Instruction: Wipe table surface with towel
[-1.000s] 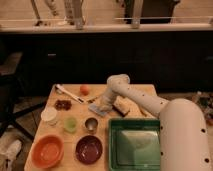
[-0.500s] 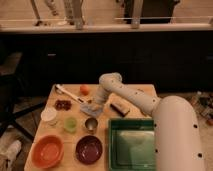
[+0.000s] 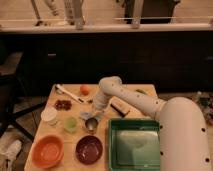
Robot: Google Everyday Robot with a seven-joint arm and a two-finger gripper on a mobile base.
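A wooden table (image 3: 130,92) stands in the middle of the camera view. My white arm reaches in from the bottom right, bends above the table and points down. My gripper (image 3: 93,113) is low over the table's middle, just behind a small metal cup (image 3: 91,124). A grey-blue towel (image 3: 87,115) appears bunched under the gripper on the table surface; its outline is hard to make out.
An orange bowl (image 3: 47,150) and a maroon bowl (image 3: 89,149) sit at the front left, a green tray (image 3: 134,146) at the front right. A green cup (image 3: 70,124), white cup (image 3: 49,116), orange fruit (image 3: 84,90), white utensil (image 3: 67,93) and brown bar (image 3: 120,107) surround the gripper.
The arm's elbow and the gripper have swung left and slightly toward the front of the table, taking the towel along. The dishes have not moved.
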